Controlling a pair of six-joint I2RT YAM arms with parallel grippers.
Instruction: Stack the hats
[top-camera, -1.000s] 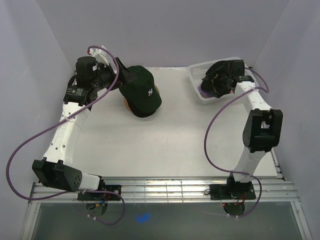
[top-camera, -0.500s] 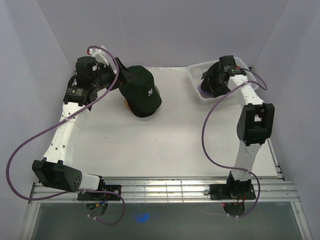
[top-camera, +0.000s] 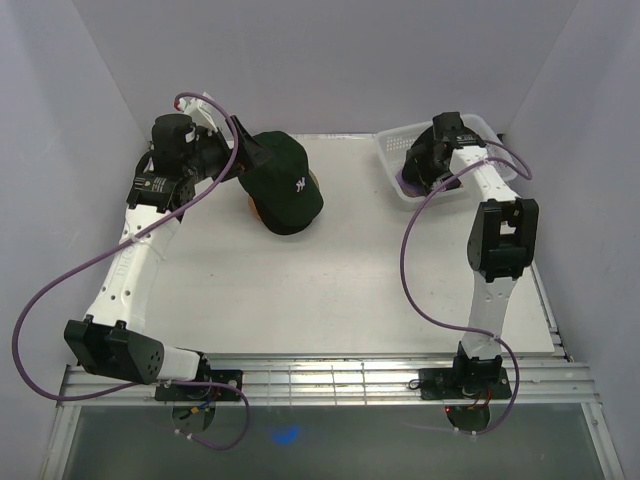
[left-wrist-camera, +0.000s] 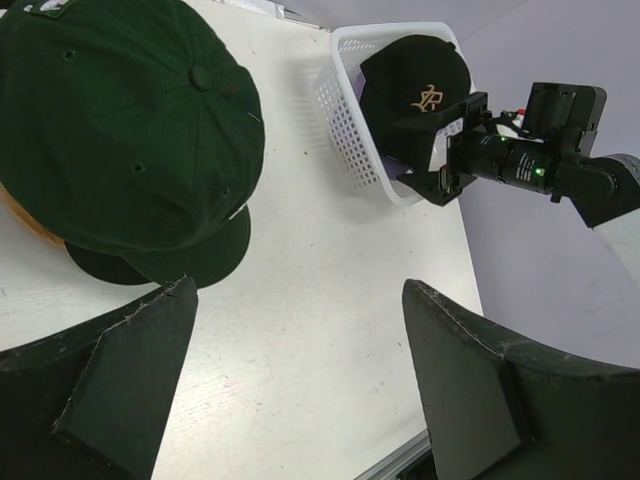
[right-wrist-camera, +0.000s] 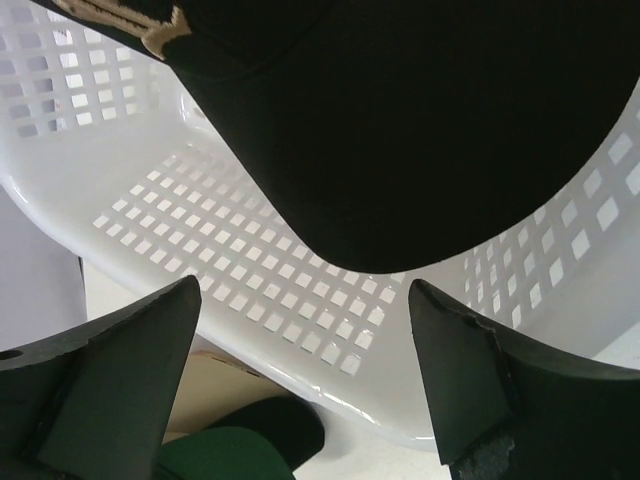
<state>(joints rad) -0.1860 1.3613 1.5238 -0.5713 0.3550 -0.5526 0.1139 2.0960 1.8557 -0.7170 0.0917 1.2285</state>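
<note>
A dark green hat (top-camera: 285, 183) with a white logo sits on top of a tan hat (top-camera: 256, 208); a black brim (left-wrist-camera: 108, 266) sticks out beneath it. My left gripper (top-camera: 251, 158) hangs open just behind that pile, with only bare table between its fingers (left-wrist-camera: 120, 390). A black hat (left-wrist-camera: 415, 75) with a gold logo lies in the white mesh basket (top-camera: 392, 162). My right gripper (top-camera: 414, 168) is open inside the basket. Its fingertips (right-wrist-camera: 455, 370) are just below the black hat's brim (right-wrist-camera: 420, 130) and apart from it. A strip of lavender fabric (top-camera: 408, 186) shows low in the basket.
The basket stands at the table's back right corner, near the white side wall. Past its rim, the right wrist view shows the green hat (right-wrist-camera: 220, 452) and the tan hat. A purple cable loops from each arm.
The right arm's elbow has swung left and its wrist has pushed deeper over the basket. The left arm and the green hat have not moved.
</note>
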